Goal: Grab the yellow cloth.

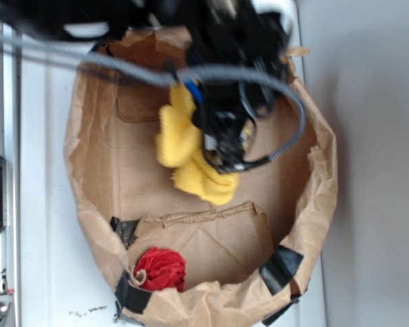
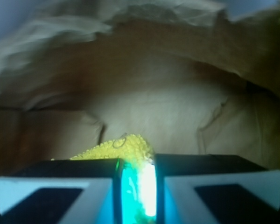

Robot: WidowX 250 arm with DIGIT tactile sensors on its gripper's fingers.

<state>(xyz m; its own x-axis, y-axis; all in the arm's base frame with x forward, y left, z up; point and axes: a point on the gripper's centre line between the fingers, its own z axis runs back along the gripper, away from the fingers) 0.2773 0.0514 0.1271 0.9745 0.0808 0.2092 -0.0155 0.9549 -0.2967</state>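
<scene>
So the biggest thing here is a wide brown paper bag with its rim rolled down point(image 1: 88, 163), patched with strips of black tape point(image 1: 281, 267) along the near edge. It sits on a white tabletop point(image 1: 41, 204), with a silver metal rail point(image 1: 1, 136) running down the left side of the exterior view.

Above the bag is the black robot arm with its grey ribbed cable point(image 1: 123, 68) looping across, kinda blurry. The black gripper point(image 1: 225, 153) hangs over the middle of the bag.

The bright yellow terry cloth point(image 1: 187, 153) is bunched up and dangling from the gripper, inside the bag's outline, toward the back-middle. Its long axis runs diagonally in the exterior view, from the upper left near a small blue part on the arm point(image 1: 193, 90) down to the lower right, where the fat end droops. Can't tell if the lowest bit touches the bag floor.

In the wrist view the two fingers point(image 2: 56, 186) are pressed in close with a nubbly fold of the yellow cloth point(image 2: 126, 149) pinched between them, so the jaws are clamped on it.

Smallest thing: a crumpled red fabric ball point(image 1: 162, 269) lying in the bag at the near edge, well apart from the cloth.
</scene>
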